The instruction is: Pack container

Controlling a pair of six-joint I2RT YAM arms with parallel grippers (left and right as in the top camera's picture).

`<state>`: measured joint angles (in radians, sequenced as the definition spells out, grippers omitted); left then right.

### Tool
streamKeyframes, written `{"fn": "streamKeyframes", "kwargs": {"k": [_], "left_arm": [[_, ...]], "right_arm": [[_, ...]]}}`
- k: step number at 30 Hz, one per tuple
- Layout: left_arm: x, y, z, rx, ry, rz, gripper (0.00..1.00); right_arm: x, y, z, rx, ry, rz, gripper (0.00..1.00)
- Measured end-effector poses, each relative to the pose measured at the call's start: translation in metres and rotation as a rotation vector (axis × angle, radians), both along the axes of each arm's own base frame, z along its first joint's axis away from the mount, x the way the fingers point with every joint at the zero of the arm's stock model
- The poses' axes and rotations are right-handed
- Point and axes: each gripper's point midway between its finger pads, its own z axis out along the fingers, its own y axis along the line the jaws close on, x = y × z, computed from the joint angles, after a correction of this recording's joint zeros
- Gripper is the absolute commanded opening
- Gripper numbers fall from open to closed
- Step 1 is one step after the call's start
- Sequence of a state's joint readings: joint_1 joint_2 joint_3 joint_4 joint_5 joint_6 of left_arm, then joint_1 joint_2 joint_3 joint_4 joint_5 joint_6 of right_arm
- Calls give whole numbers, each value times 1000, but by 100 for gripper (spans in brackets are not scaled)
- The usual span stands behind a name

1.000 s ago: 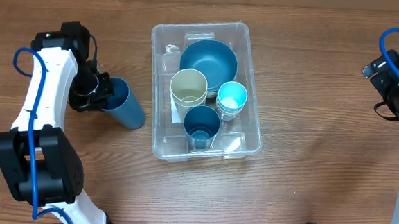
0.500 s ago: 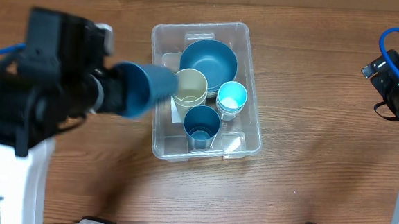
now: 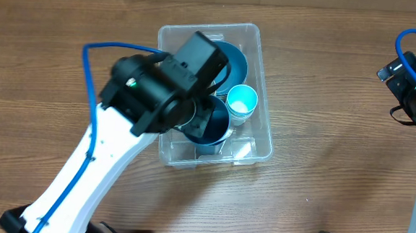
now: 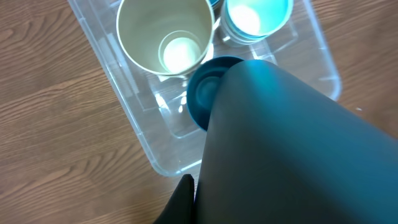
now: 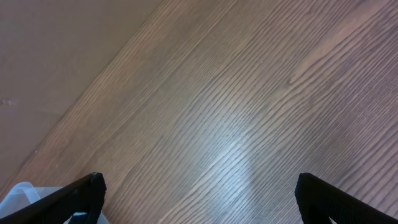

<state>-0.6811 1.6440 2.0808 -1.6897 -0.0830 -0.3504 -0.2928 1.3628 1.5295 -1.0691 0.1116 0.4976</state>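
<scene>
Overhead, clear rectangular container point(image 3: 263, 138), rounded corners, light blue cup point(image 3: 241, 102) inside

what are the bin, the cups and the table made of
Container: clear glossy plastic, the wood shows through its walls. Dark blue cup and cream cup: probably opaque plastic, smooth with a soft sheen. Table: wood or wood-look laminate, grain lines visible.

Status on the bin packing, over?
Left gripper shut on dark blue cup, over the container. Right gripper open, parked over table. Second blue cup just below; cream cup beside.
</scene>
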Motion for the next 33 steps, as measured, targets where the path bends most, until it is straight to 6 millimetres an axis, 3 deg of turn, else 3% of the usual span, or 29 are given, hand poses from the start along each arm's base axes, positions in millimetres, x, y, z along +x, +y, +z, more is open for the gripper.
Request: {"fn": "streamKeyframes", "kwargs": {"k": [5,18,19,21,23,26,29,31,33], "left_arm": [[14,-1,-18,68,20,30,4],[14,-1,-18,67,23,30,11],[14,-2,-18,65,25,29,15],[14,-2,-18,65,25,30,51],[17,3,-18,86,6,47,64],[41,41,-14,149,-48,200,67],[69,127,-9,172,-60,506,75],[67,180,2,146,-84,698,79],[52,218,20,96,-125,835,100]], "right_arm": [[0,0,0,-1,0,0,100],[0,0,0,-1,0,0,100],[0,0,0,0,1,0,100],[0,0,0,-1,0,0,100],[0,0,0,0,0,0,100],[0,0,0,0,0,1,100],[0,0,0,0,0,0,100],[0,0,0,0,0,0,100],[0,0,0,0,0,0,100]]}}
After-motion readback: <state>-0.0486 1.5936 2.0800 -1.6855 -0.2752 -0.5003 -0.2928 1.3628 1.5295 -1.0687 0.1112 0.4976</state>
